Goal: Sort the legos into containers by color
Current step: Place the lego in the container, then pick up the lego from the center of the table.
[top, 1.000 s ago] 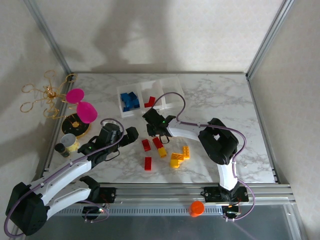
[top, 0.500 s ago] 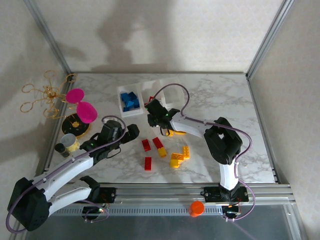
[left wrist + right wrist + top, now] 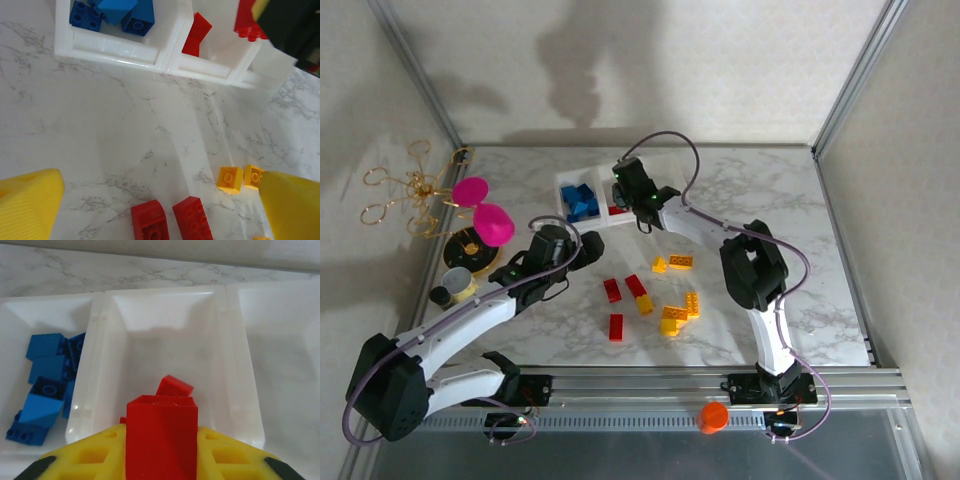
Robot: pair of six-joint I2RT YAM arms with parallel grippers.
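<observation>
Yellow-fingered right gripper (image 3: 161, 450) clamped on a small red studded plastic brick (image 3: 161, 430), held above the middle compartment of the white translucent three-compartment tray (image 3: 95, 370). Two other red bricks lie in that compartment; blue bricks (image 3: 47, 385) are heaped in the one to its left. Left gripper (image 3: 161, 205) hangs over the marble table (image 3: 100, 125), jaws spread wide, holding nothing. Loose red bricks (image 3: 612, 290) and yellow bricks (image 3: 692, 305) are scattered on the tabletop between tray and arm bases.

top: high, looked down on whole table (image 3: 800, 210) | left wrist: low, faced tray (image 3: 165, 62) | right wrist: close over same tray
</observation>
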